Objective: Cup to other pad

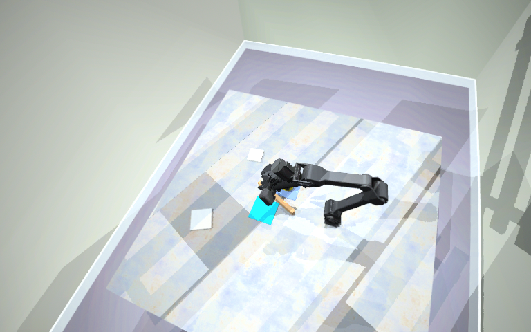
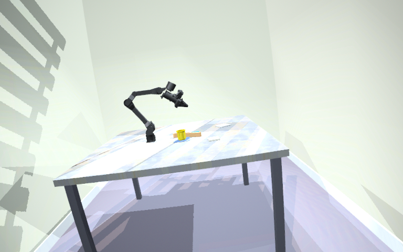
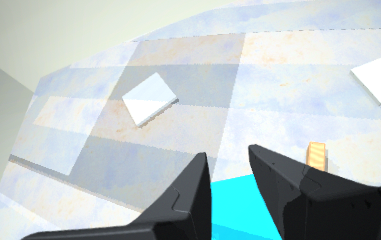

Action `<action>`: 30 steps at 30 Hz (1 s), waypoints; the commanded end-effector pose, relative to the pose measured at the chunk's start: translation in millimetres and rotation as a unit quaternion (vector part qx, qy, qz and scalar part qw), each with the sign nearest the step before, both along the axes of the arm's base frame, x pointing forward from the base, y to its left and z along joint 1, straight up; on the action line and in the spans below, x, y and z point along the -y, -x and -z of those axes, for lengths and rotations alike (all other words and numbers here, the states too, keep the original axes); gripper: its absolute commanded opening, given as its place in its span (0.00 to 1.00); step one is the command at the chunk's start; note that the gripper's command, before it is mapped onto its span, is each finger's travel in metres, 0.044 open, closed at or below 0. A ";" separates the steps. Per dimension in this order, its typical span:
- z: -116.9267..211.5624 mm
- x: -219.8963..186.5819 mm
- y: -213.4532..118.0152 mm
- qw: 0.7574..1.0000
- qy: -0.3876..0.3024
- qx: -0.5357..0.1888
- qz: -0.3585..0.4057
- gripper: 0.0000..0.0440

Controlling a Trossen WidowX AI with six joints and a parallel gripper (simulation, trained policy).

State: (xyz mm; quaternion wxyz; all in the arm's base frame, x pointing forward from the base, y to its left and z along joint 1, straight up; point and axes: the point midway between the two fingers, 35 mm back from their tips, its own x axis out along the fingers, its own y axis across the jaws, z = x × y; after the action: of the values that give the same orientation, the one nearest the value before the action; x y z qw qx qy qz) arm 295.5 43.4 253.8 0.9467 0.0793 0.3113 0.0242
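From here, the cyan pad lies on the table at seven o'clock from the blue pad.

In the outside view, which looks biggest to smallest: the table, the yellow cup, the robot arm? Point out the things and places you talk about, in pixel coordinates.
1. Table (image 1: 227, 288) (image 2: 172, 165)
2. Robot arm (image 1: 338, 177) (image 2: 146, 92)
3. Yellow cup (image 1: 290, 189) (image 2: 181, 135)
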 end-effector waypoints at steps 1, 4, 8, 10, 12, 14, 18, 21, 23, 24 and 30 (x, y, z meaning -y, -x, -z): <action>4.4 -0.5 2.4 1.000 0.002 -0.027 0.003 0.24; 8.2 -0.4 5.4 0.999 0.006 -0.052 0.002 0.26; 13.0 0.2 9.6 0.996 0.013 -0.084 0.002 0.27; 15.3 0.8 11.8 0.995 0.016 -0.099 0.001 0.28; 17.4 1.4 14.1 0.993 0.020 -0.115 0.001 0.28; 19.4 2.2 16.3 0.991 0.024 -0.131 0.000 0.29; 22.9 4.0 20.9 0.986 0.032 -0.161 -0.001 0.30; 25.3 5.9 24.3 0.982 0.039 -0.184 -0.002 0.30; 26.7 7.3 26.5 0.979 0.043 -0.198 -0.003 0.30; 27.4 8.1 27.6 0.978 0.046 -0.205 -0.004 0.30; 31.6 13.4 32.9 0.967 0.060 -0.247 -0.007 0.30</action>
State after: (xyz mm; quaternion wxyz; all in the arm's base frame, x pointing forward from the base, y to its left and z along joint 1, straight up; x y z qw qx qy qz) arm 263.7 33.6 223.9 0.8518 0.0320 0.5228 -0.0039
